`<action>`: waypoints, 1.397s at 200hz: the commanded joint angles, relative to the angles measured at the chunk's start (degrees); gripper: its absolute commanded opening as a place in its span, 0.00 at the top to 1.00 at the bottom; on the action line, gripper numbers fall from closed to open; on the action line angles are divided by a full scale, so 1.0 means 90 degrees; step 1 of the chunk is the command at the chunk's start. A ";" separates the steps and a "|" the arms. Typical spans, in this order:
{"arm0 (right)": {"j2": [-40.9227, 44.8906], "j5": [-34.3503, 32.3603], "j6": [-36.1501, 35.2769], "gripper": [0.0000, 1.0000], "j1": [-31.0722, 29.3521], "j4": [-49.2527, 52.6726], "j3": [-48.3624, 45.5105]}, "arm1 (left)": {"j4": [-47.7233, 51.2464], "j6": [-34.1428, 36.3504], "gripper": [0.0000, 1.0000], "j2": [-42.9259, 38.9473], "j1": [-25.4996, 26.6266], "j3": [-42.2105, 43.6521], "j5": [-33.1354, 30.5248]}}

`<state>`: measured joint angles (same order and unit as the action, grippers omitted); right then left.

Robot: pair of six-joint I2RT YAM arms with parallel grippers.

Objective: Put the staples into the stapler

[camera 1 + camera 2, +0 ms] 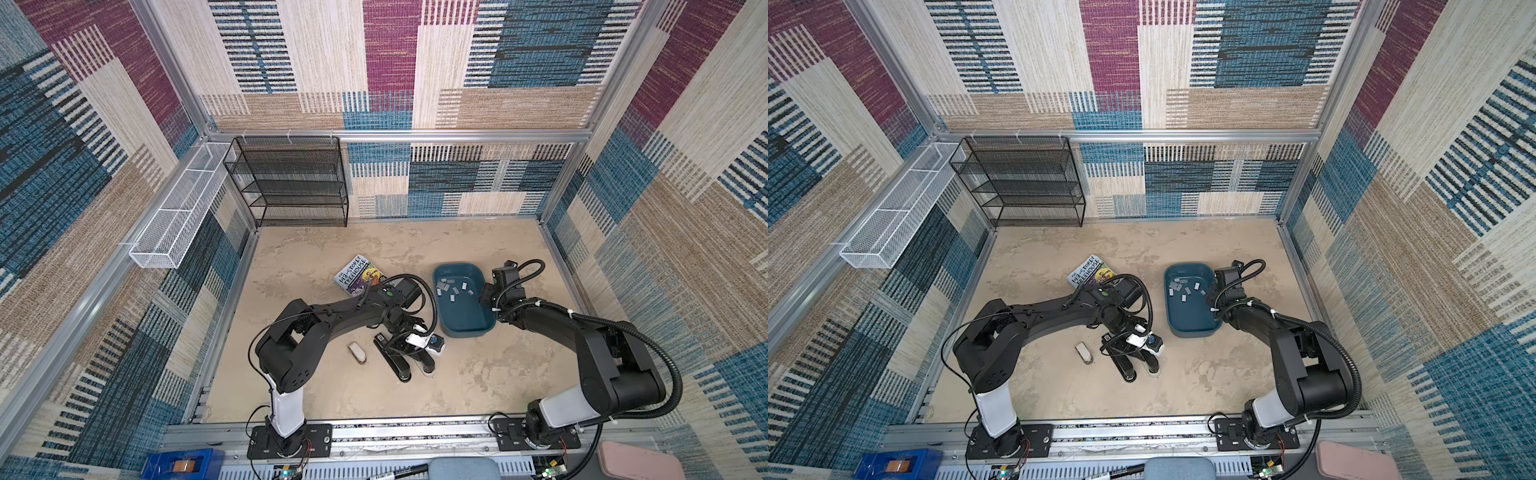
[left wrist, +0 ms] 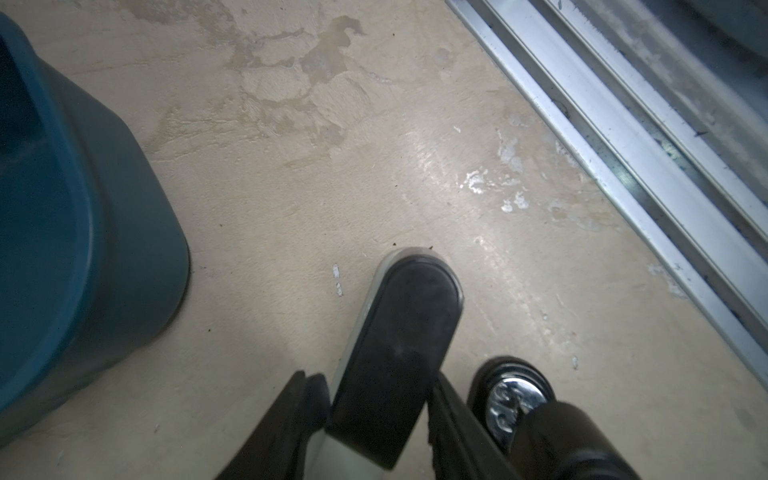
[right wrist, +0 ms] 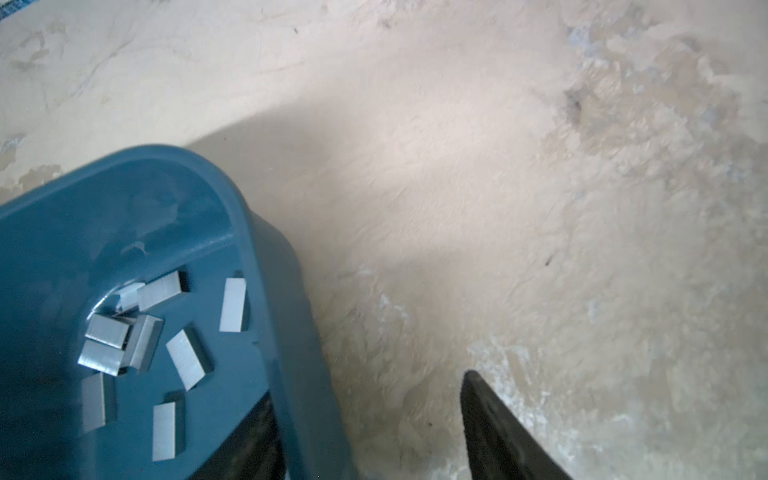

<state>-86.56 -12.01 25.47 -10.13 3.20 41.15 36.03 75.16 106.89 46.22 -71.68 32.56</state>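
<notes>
Nearest you, just off the blue tub's [image 1: 465,330] near corner on the left arm's side, the black stapler [image 2: 399,324] is lying opened out on the table [image 1: 332,395]. Your left gripper [image 2: 370,374] is pinching its upper arm from both sides. The wrist view is showing the base, with its chrome anvil [image 2: 513,401], lying just beside that arm. A small pale object [image 1: 357,353] is sitting on the stapler's side away from the tub; I cannot tell what it is.

Inside the tub, the staples [image 3: 185,359] are lying scattered across the far half of the floor. Some are overlapping in a small heap and a few are lying alone near the wall. Your right gripper [image 3: 365,386] is standing spread, straddling the tub's wall on the right arm's side. One finger [image 3: 249,449] is reaching inside, the other [image 3: 494,428] is hanging outside, and it is gripping nothing.

You are dealing with light, stiff strips that are probably brittle along their length. Slick metal on smooth plastic is likely to skate away from a pad. I would be going for a strip lying alone, closing across its narrow width at mid-length. Squeeze gently, so that it is neither snapping nor tipping.

Beyond the tub, toward the left arm's side, the 143-Storey Treehouse book [image 1: 359,276] is lying flat. Farther still, the black mesh shelf [image 1: 291,183] is standing against the back wall.
</notes>
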 commanded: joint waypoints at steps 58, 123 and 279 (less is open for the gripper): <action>-0.0158 0.0154 -0.0335 0.31 0.0148 0.0116 0.0744 | 0.0725 0.0200 0.47 0.0378 0.0011 -0.0454 -0.0478; 0.1259 0.0553 -0.0339 0.12 0.0139 -0.0172 0.0039 | 0.0725 0.0447 0.47 0.0226 0.0217 -0.0405 -0.0208; 0.3660 0.1189 -0.0229 0.05 0.0139 -0.0135 -0.0968 | 0.0927 0.0636 0.81 0.0552 0.0419 -0.0698 -0.0805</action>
<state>-54.78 -2.96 22.94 -8.88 3.79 32.82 41.39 78.22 112.03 50.15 -76.82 25.67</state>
